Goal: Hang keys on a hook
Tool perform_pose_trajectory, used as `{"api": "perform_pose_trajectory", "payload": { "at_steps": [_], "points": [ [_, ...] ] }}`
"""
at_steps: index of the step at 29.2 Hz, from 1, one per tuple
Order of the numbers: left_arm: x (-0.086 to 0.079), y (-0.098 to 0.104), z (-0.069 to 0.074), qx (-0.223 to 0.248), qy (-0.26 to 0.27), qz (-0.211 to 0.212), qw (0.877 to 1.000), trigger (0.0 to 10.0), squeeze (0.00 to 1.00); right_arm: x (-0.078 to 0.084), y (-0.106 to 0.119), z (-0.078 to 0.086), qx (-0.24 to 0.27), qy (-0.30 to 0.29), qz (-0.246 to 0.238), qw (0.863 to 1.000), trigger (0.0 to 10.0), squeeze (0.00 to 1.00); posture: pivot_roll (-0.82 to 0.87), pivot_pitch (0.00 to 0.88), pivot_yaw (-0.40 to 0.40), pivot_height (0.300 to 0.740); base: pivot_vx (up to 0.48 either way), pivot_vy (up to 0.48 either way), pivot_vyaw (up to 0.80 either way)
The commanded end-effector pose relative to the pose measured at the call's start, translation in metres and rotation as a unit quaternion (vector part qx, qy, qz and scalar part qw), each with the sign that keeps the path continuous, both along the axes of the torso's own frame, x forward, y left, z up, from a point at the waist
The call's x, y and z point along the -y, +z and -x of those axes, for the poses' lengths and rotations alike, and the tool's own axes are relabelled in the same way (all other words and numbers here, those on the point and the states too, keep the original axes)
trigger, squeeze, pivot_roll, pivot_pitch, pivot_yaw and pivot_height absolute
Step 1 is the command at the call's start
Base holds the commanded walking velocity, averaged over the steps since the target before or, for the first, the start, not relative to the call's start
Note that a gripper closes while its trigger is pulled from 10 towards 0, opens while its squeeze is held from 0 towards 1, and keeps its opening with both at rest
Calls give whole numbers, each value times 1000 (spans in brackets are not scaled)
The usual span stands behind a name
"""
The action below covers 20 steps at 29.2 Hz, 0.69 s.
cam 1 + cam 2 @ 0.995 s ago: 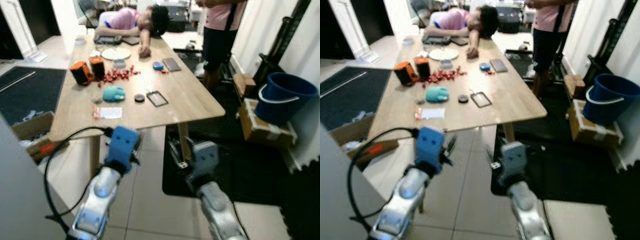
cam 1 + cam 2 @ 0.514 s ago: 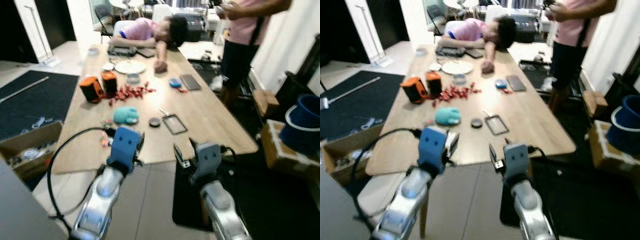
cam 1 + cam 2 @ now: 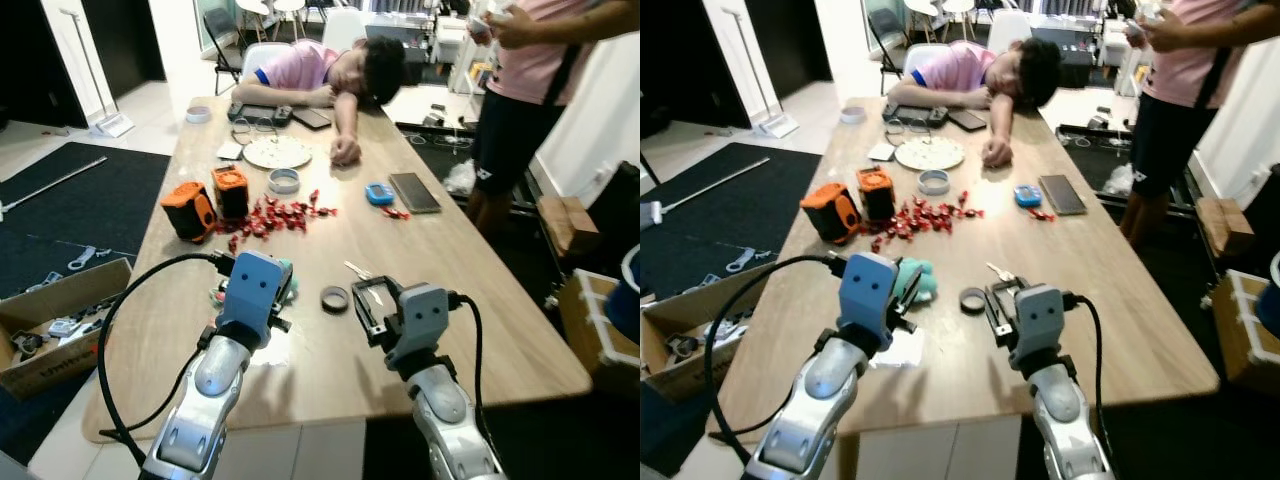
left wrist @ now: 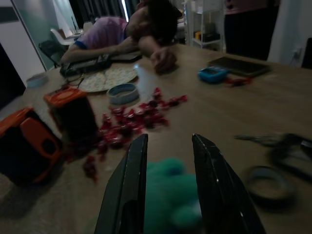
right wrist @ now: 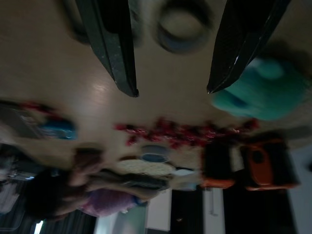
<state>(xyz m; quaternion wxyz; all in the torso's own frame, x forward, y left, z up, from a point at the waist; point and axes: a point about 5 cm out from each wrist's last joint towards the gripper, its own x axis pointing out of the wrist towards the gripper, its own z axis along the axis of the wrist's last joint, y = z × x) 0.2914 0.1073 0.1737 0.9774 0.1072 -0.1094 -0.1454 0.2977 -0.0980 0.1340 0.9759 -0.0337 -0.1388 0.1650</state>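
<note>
— Where do you see the keys?
— Keys [image 3: 1002,273] lie at frame centre on the table [image 3: 1120,300], beside a black ring [image 3: 972,299].
— Grippers?
— My left gripper [image 4: 168,185], fingers apart, hovers over a teal toy [image 4: 170,197]. My right gripper [image 5: 178,46], also spread, hangs near the ring.

- Table [image 3: 470,270]: light wood grain.
- Soft toy [image 3: 912,281], near left: teal.
- Two boxes [image 3: 208,202], far left: orange and black.
- Scattered sweets [image 3: 275,217]: red.
- Small device [image 3: 379,194], far right: blue.
- Plate [image 3: 277,152]: pale, speckled.
- Ring [image 3: 334,299]: black.
- Floor mat [image 3: 70,200], left: black.
- Seated person's shirt [image 3: 300,68]: pink.
</note>
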Motion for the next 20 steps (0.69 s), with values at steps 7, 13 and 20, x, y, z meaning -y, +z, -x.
{"api": "perform_pose_trajectory", "payload": {
  "at_steps": [7,13,20],
  "points": [
    [-9,-15,23,-69,-72,-132,986,10000,0,9,-2,2,-4,-9,10,1000,10000,0,67,107,15,740,0,0,0],
    [-25,-19,41,-151,-76,-128,977,10000,0,12,-2,2,-3,-12,13,1000,10000,0,71,113,25,740,0,0,0],
    [-36,-19,58,-231,-71,-93,966,10000,0,17,0,-4,-1,-16,19,1000,10000,0,98,112,20,740,0,0,0]
  ]
}}
